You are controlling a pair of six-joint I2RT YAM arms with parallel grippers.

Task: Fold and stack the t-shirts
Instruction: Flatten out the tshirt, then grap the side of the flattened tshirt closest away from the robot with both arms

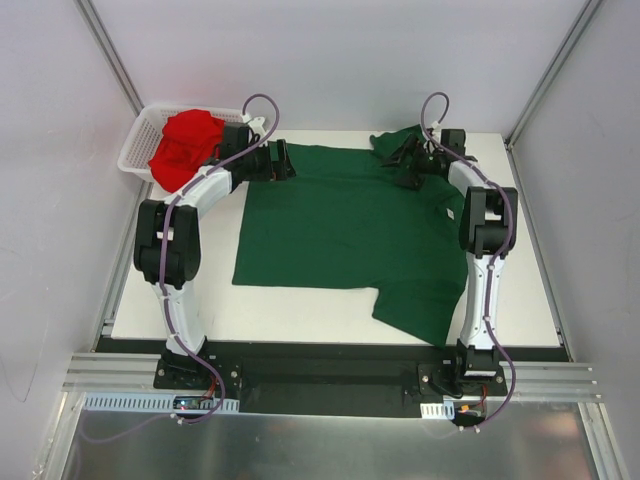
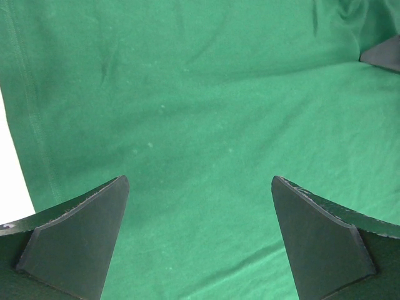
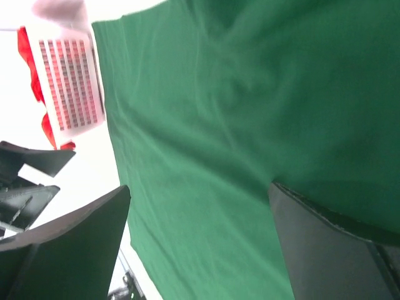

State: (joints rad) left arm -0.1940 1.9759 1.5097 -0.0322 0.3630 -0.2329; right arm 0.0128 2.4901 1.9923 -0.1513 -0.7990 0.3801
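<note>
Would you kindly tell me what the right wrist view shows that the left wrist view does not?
Only the right wrist view shows the white plastic mesh basket holding the bright red cloth t-shirt, seen past the open right gripper. Only the left wrist view shows a stitched hem close up, above the open left gripper. Both show the dark green cloth t-shirt spread below, with a strip of white table beside it.

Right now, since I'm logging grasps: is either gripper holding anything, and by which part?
Nothing is held. The left gripper and the right gripper both stand open over the spread green t-shirt, with no cloth between their fingers.
</note>
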